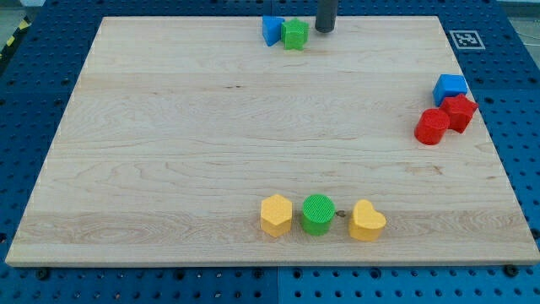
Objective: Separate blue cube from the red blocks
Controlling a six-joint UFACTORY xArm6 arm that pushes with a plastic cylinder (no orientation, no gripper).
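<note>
A pale wooden desk (211, 127) fills most of the frame, set on a blue perforated base, with a small black-and-white marker tag (466, 39) at its upper right corner.

My tip (325, 29) stands at the upper middle of the frame, just to the right of a green block (294, 35) that touches a blue block (271, 29); the shapes of these two are hard to make out at this distance, though the blue one may be a wedge or triangle. There is no gripper on this rig, only the rod, so there is nothing to open or close and nothing is held.

The blue cube (450, 87) sits at the right edge of the frame, touching the red block (460, 112) below it, which looks star-like or faceted. A red cylinder (432, 127) rests against that one on its lower left. The three form one tight cluster.

Along the lower middle lie a yellow hexagonal block (276, 214), a green cylinder (318, 214) and a yellow heart (367, 221), in a row.

By my judgement the task has not begun: the cube is not yet parted from the reds, and my tip is well apart from the cluster. What remains is to cross to the right side and push the cube clear.
</note>
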